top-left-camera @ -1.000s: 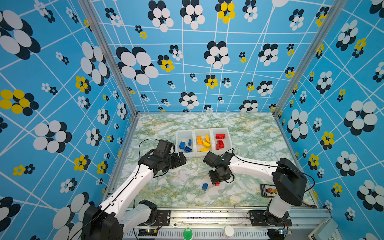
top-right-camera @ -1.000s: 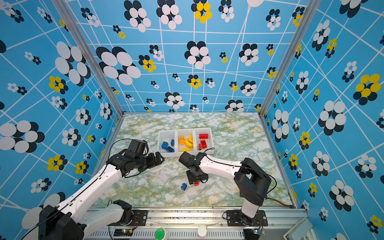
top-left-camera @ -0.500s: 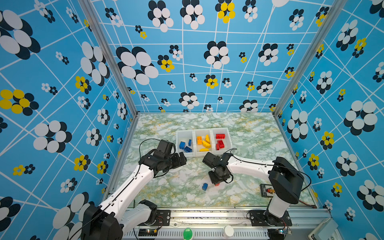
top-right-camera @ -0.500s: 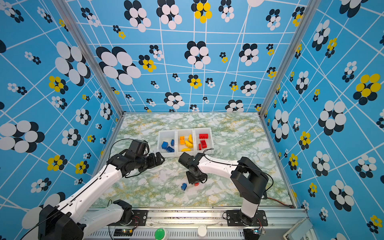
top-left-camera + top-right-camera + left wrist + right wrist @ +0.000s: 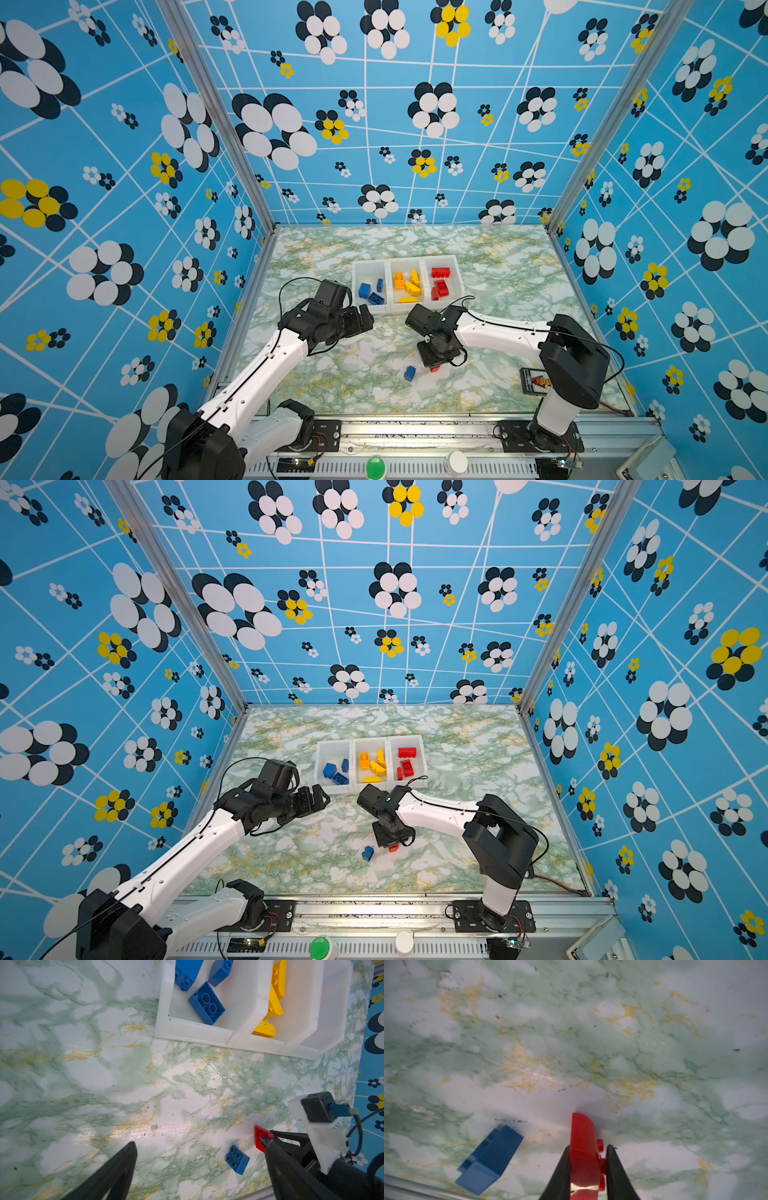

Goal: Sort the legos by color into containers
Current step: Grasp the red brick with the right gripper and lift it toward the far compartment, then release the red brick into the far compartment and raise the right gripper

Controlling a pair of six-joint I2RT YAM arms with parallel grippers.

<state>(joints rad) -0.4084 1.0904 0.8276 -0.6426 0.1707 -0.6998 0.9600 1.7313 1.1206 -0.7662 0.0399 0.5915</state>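
Marbled worktop [image 5: 498,270]: right tool [image 5: 588,1147] is clamped on a red brick [image 5: 582,1130], blue brick [image 5: 490,1155] just beside; left tool [image 5: 197,1140] gapes wide, empty, near the bins [image 5: 197,1028]

Bright, even light fills both top views, and the patterned walls [image 5: 374,124] look stretched toward the edges. On the marble table [image 5: 104,1076] a soft shadow lies beside the white bins [image 5: 197,1030], with glare farther from them. The right wrist view is hazy, so the red brick [image 5: 582,1147] and blue brick [image 5: 492,1153] look blurred.
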